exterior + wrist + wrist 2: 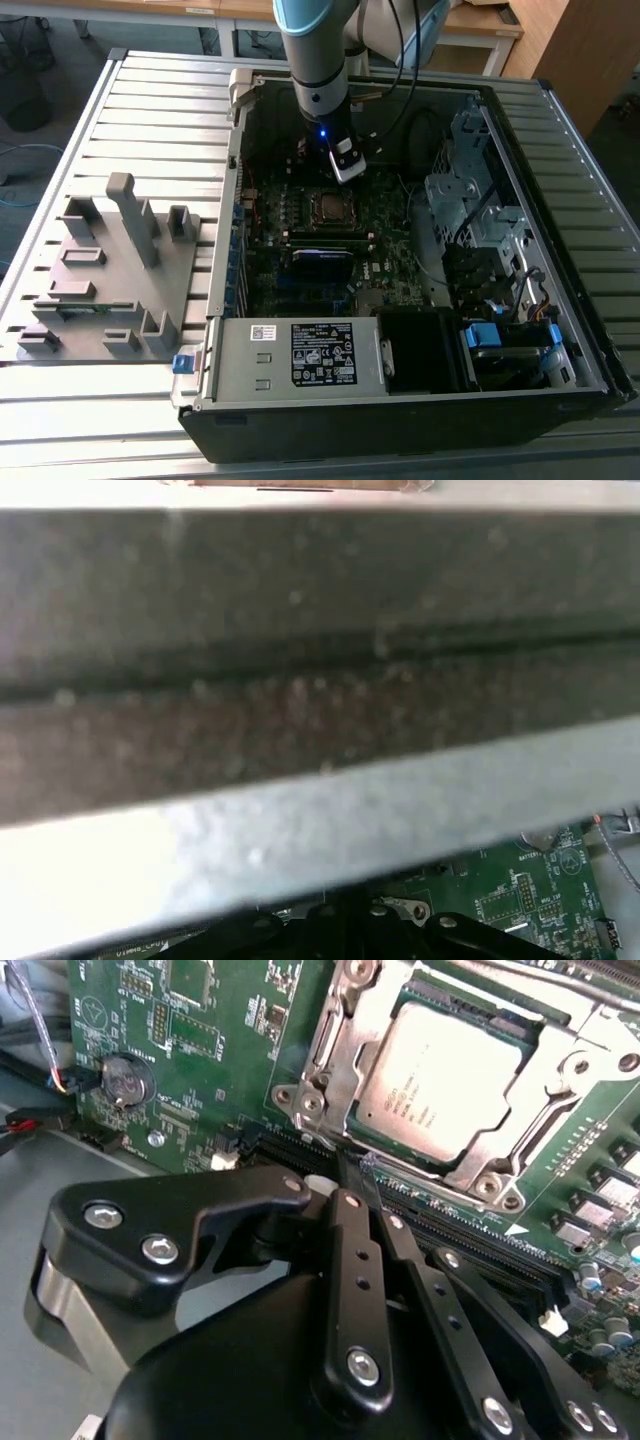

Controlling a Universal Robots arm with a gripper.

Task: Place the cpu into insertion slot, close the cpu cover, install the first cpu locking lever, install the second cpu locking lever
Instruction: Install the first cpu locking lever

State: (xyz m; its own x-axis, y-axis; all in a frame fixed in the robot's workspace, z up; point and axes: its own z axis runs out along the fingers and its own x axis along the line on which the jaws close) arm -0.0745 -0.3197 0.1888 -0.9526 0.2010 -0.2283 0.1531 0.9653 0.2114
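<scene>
In the second wrist view the gripper [345,1175] is the nearest thing. Its two black fingers [352,1260] lie together with no gap that I can see and nothing recognisable between them, so I judge it closed and empty. The tip stands over the long black slots [470,1235], which run along the near edge of the insertion slot [295,1095] on the green circuit board [200,1020].

Just beyond that edge, straight ahead of the tip, the cpu [440,1070] lies flat in the insertion slot, its grey top facing up. The cpu cover [345,1055] appears to be folded down around it as a silver frame. Whether the locking levers are latched, I cannot tell.

In the exterior view the gripper [347,165] hangs inside the open computer case [400,400], near the middle of the board. The cpu [328,207] is close below it in that picture, slightly toward the exterior view's left.
</scene>
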